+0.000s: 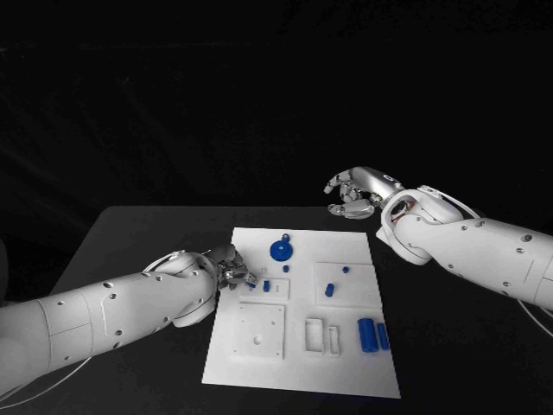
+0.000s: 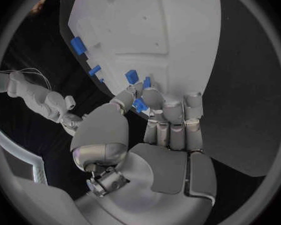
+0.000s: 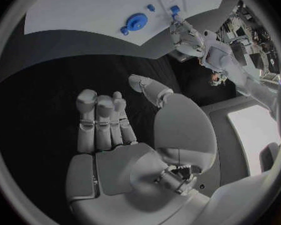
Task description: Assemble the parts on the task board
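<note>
The left arm is stretched in from the near left, and its hand (image 1: 231, 268) is set at the left edge of the board. In the left wrist view the fingers (image 2: 172, 110) are curled in, and a small blue piece (image 2: 139, 104) is pinched between them and the thumb. The right arm is reached across from the right, and its hand (image 1: 358, 192) is held above the table beyond the far edge, fingers curled in with nothing in them.

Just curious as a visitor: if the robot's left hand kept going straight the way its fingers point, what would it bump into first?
The left hand already holds a small blue piece at the white board's edge; what it would meet first straight on can't be told, as depth is unclear.
</note>
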{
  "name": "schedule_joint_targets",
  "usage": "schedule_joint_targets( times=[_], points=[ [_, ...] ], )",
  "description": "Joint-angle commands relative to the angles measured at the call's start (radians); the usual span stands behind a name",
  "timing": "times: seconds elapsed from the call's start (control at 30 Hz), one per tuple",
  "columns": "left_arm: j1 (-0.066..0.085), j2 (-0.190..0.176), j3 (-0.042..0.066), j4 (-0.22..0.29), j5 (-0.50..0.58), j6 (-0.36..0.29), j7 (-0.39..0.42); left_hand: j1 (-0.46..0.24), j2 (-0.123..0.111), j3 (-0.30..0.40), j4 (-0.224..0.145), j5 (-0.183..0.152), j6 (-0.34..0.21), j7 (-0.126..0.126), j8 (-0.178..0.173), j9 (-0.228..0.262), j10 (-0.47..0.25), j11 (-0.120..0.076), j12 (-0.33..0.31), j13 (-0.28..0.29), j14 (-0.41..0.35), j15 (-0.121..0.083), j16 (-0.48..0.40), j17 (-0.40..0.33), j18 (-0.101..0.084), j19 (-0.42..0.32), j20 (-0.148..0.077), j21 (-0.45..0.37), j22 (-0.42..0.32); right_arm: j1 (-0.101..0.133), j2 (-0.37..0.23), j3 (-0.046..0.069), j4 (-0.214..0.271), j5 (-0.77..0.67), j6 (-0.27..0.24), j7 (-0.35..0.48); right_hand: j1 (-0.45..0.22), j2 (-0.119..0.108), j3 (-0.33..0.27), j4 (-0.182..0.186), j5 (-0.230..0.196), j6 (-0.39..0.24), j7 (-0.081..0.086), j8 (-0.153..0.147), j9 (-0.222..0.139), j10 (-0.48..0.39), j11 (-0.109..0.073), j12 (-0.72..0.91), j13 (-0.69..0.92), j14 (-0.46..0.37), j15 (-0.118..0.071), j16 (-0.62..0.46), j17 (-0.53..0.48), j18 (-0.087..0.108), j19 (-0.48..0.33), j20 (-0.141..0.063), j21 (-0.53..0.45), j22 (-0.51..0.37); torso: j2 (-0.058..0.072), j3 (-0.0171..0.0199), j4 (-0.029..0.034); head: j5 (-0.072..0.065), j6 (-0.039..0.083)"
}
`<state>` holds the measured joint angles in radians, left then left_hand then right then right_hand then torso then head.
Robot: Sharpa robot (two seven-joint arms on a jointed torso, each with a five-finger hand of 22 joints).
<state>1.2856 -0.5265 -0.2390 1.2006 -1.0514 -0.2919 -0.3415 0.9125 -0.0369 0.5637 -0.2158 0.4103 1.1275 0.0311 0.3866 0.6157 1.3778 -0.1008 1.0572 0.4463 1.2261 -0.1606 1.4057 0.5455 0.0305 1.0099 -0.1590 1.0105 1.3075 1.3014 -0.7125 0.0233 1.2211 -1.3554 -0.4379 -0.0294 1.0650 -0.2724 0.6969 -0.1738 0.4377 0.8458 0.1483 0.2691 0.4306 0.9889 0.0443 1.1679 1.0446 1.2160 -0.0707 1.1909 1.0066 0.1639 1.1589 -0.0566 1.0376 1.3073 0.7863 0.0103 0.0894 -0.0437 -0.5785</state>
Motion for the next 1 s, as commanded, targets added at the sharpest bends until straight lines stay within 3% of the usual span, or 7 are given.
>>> schedule_joint_targets(
  times=[0.03,1.0],
  points=[
    [-0.002,0.000,-0.001,-0.003,-0.028,0.014,-0.003,0.001,0.012,0.041,-0.038,0.006,0.089,-0.060,0.080,0.208,0.031,-0.037,0.006,0.001,0.044,-0.048,0.006,0.002,0.019,0.008,-0.118,0.007,0.021,-0.001,0.000,0.000,0.002,-0.002,0.005,0.009,-0.010,-0.001,-0.001,0.003,0.005,0.003,0.010,0.004,-0.001,-0.009,0.001,0.006,-0.002,0.000,0.006,-0.003,-0.002,0.098,0.009,-0.001,-0.004,0.017,-0.001,-0.0003,0.0009,0.000,-0.001],
    [-0.005,-0.011,-0.001,0.011,-0.030,0.057,-0.016,-0.003,0.014,0.042,-0.044,0.022,0.090,-0.062,0.085,0.213,0.030,-0.039,0.014,0.003,0.045,-0.047,0.012,0.003,0.020,0.008,-0.117,0.012,0.021,-0.002,-0.002,0.000,0.003,-0.002,0.005,0.009,-0.011,0.000,-0.001,0.002,0.008,0.003,0.010,0.004,-0.002,-0.009,0.001,0.007,-0.002,0.000,0.006,-0.003,-0.002,0.098,0.009,-0.001,-0.004,0.017,-0.001,-0.0003,0.0012,-0.001,-0.005]
  ],
)
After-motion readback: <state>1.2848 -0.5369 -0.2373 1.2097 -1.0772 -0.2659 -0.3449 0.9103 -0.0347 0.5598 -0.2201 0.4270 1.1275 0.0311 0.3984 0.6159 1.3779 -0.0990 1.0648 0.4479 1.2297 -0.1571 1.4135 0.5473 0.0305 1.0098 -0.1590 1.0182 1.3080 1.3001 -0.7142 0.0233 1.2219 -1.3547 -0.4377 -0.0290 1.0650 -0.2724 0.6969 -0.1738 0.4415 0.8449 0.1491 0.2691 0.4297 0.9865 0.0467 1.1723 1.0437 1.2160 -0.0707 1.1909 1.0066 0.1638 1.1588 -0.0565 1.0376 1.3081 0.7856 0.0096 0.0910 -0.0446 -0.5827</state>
